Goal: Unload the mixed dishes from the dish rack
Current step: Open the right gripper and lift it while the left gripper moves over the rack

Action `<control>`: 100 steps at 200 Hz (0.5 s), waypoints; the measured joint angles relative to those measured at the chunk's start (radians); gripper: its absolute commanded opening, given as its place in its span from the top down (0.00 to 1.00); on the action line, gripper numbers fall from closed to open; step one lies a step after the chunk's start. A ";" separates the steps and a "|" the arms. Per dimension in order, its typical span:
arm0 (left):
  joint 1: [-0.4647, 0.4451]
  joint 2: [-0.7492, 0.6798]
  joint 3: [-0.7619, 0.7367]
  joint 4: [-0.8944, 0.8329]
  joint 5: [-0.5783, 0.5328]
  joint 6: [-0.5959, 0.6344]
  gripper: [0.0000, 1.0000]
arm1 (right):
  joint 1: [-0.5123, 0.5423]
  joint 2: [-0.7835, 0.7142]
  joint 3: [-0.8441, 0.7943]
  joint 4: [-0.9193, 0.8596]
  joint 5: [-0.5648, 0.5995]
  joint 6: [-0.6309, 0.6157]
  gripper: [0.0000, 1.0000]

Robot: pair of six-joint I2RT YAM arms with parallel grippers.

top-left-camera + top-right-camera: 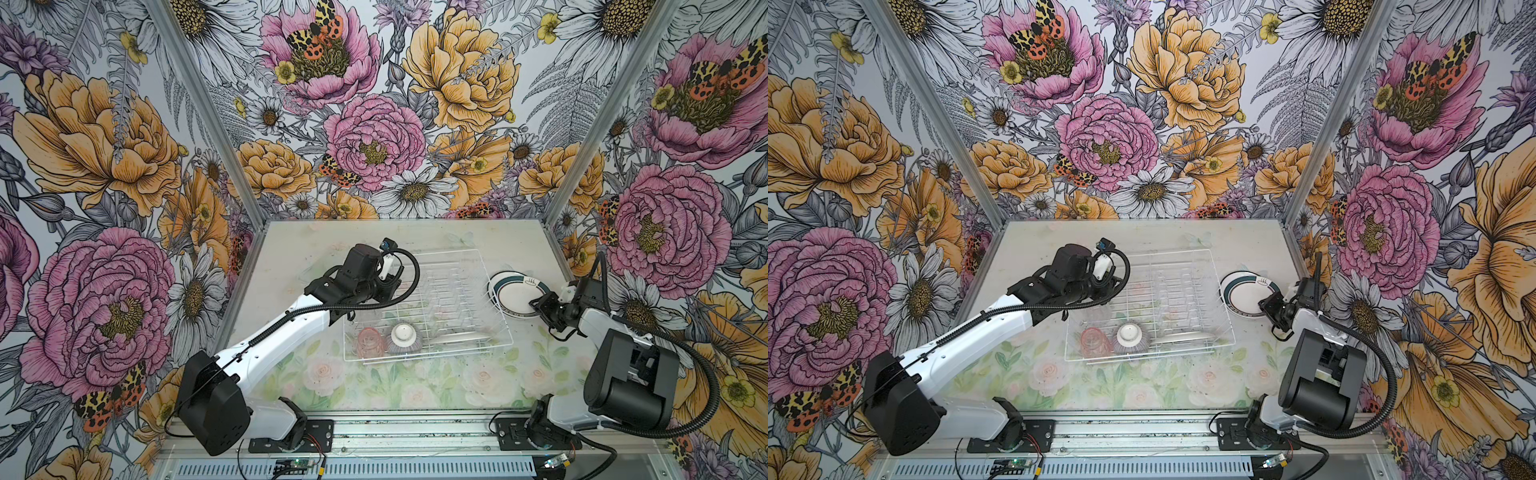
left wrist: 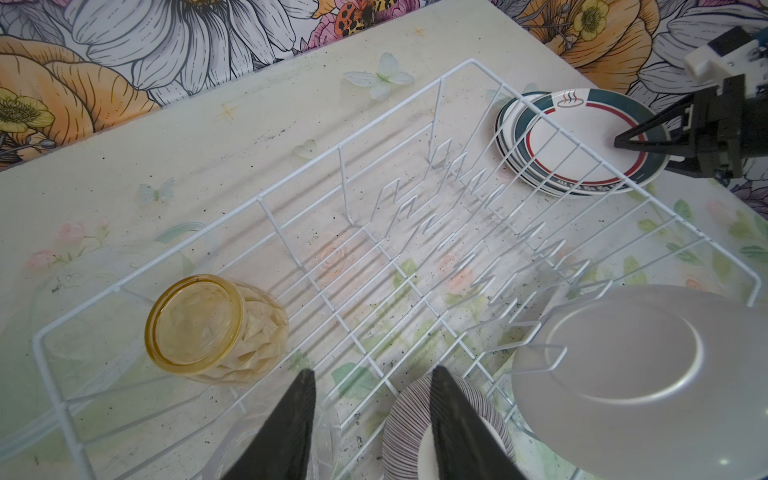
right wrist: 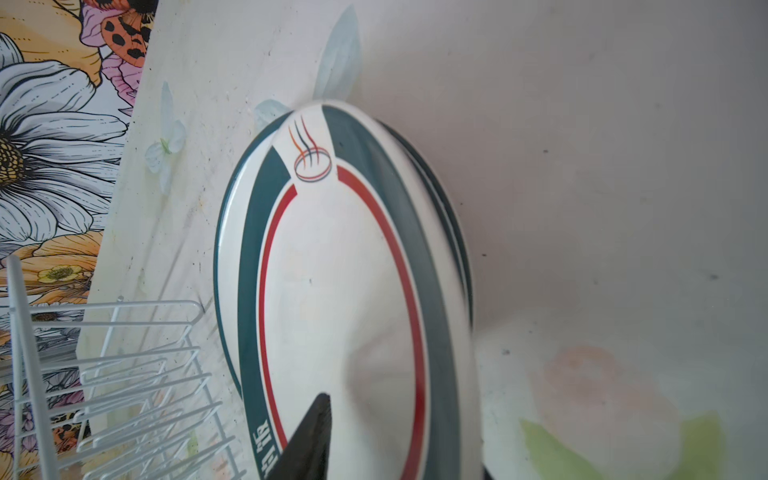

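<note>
meanwhile: plates piled by the right edge, four dishes showing in the rack

the dish rack (image 1: 453, 291) sits about the middle of the tabletop (image 1: 291, 249). just beside its right side, near the tabletop's right edge, lies a stack of plates (image 1: 515, 291), faces up, the top one banded green and red. the right gripper (image 1: 536, 306) is at the near-right rim of the top plate (image 3: 345, 291). the left wrist view shows its jaws spread, one finger above the plate and one lower, by the rim. the right wrist view shows the upper finger (image 3: 311, 436) over the plate's face. whether either finger touches the plate i cannot tell.

inside the rack, three dishes line its near side. the pink tumbler (image 1: 370, 341) is in the near-left corner. the striped bowl (image 1: 404, 338) is just beside it, upside down with its white foot up. a leaning plate (image 2: 648, 374) tilts among the prongs toward the near-right corner, its plain underside showing. the amber tumbler (image 2: 212, 328) is near the rack's far-left corner, hidden under the left arm in both top views. the left gripper (image 2: 374, 370) hovers over the rack's left half, jaws spread over bare wire, one finger above the bowl.
</note>
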 measured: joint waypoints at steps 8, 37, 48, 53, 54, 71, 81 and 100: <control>0.000 0.000 0.000 0.000 0.000 0.000 0.53 | 0.000 -0.008 0.000 -0.017 0.011 -0.011 0.60; 0.000 0.000 0.000 0.000 0.000 0.000 0.54 | 0.000 -0.028 0.004 -0.071 0.050 -0.045 0.59; 0.000 0.000 0.000 0.000 0.000 0.000 0.53 | 0.000 -0.029 0.006 -0.083 0.060 -0.054 0.59; 0.000 0.000 0.000 0.000 0.000 0.000 0.53 | 0.000 -0.029 0.008 -0.090 0.066 -0.060 0.59; 0.000 0.000 0.000 0.000 0.000 0.000 0.53 | 0.000 -0.029 0.008 -0.091 0.066 -0.061 0.59; 0.000 0.000 0.000 0.000 0.000 0.000 0.54 | 0.000 -0.029 0.012 -0.107 0.081 -0.074 0.59; 0.000 0.000 0.000 0.000 0.000 0.000 0.53 | 0.000 -0.029 0.015 -0.114 0.084 -0.079 0.58; 0.000 0.000 0.000 0.000 0.000 0.000 0.53 | 0.001 -0.024 0.023 -0.118 0.089 -0.090 0.58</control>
